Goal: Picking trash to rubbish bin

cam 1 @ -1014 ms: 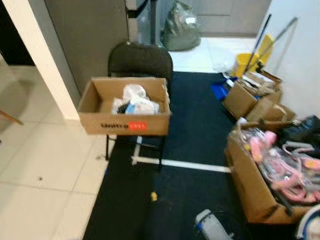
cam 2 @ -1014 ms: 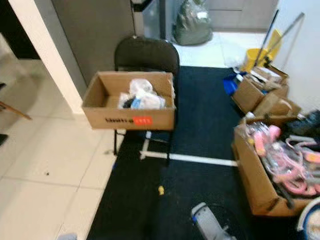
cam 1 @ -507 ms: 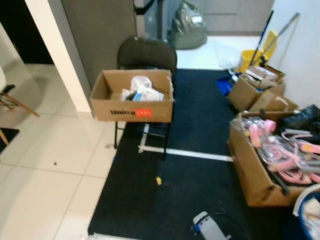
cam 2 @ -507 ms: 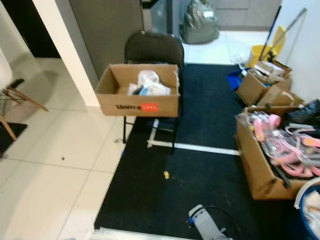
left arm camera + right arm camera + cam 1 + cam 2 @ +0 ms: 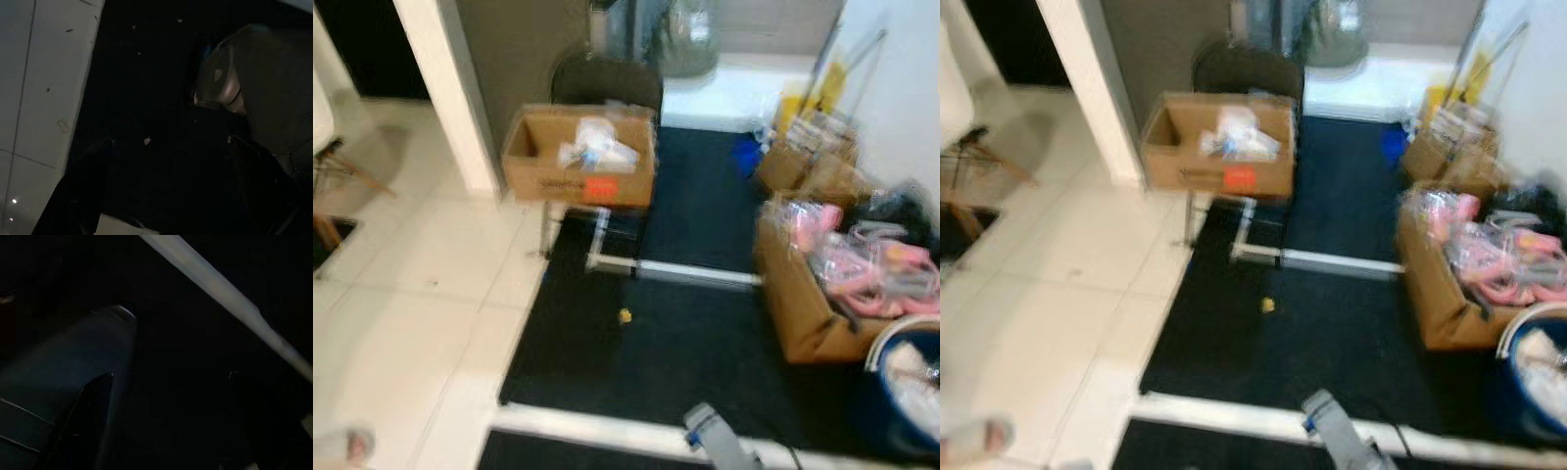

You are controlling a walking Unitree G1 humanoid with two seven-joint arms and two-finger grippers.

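The head views are blurred. A small yellow scrap (image 5: pixel 625 315) lies on the dark carpet (image 5: pixel 695 343). Beyond it a cardboard box (image 5: pixel 579 157) holding crumpled white and blue trash rests on a black folding chair (image 5: pixel 607 78). A blue bin with a white rim (image 5: pixel 906 387) stands at the right edge with white stuff inside. My left gripper (image 5: pixel 168 161) hangs open over the dark carpet beside pale tiles. My right gripper (image 5: pixel 171 396) is open too, above dark floor crossed by a pale strip (image 5: pixel 220 293). Neither holds anything.
A cardboard box of pink items (image 5: pixel 832 284) stands on the right, with more boxes (image 5: pixel 803 162) and a yellow mop bucket (image 5: pixel 798 103) behind. White tiles (image 5: pixel 401 313) lie to the left. A white strip (image 5: pixel 607 426) crosses the carpet near me. A grey-blue object (image 5: pixel 715 448) lies at the bottom.
The whole picture has shifted and blurred: the camera has backed away, so the chair and box look farther. The white strip and the blue bin have come into view. No thing has moved.
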